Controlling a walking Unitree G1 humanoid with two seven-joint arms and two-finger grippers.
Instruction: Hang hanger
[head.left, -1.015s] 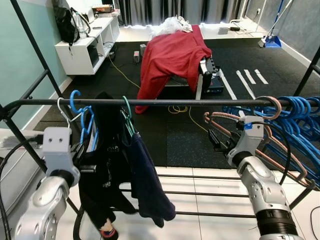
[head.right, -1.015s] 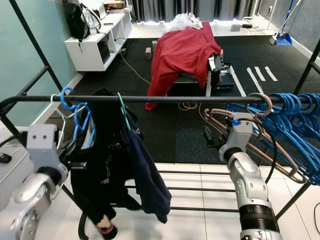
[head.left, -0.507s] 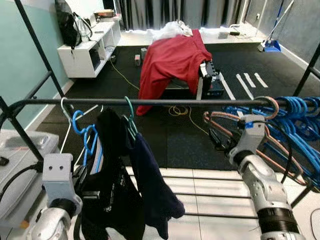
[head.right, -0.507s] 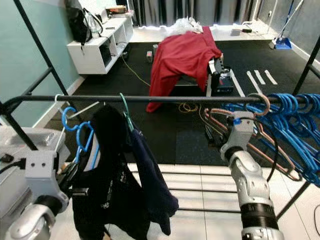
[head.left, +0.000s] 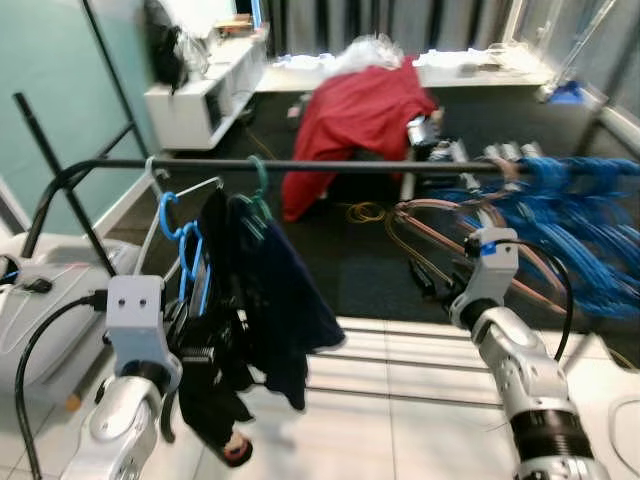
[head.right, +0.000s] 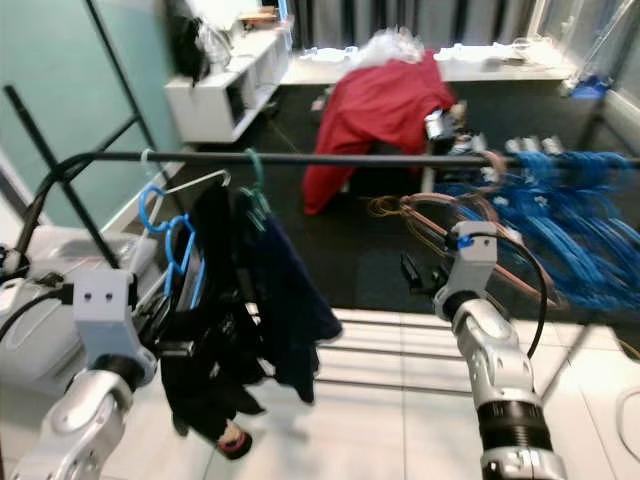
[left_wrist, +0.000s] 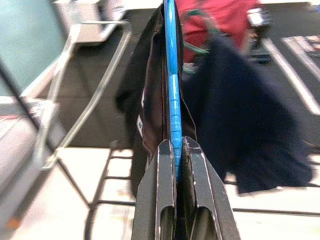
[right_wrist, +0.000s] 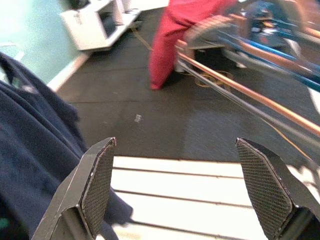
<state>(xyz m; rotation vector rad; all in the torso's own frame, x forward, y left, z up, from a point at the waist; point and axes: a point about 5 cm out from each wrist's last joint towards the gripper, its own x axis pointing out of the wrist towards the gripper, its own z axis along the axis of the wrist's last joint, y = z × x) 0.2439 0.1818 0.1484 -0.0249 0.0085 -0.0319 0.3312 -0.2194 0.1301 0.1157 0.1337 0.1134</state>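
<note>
A thin blue plastic hanger carrying a limp black garment hangs below the black metal rail of the clothes rack, its curved hook up near the rail, though whether it rests on the bar cannot be told (the head views are blurred). Seen along the left gripper, the hanger runs edge-on, its long axis pointing straight away from the fingers, which are pinched tight on its lower end. Beside it on the rail droops a dark navy cloth. The right gripper hovers below the rail with its ribbed pads spread wide, holding nothing, near the copper-coloured hangers.
</note>
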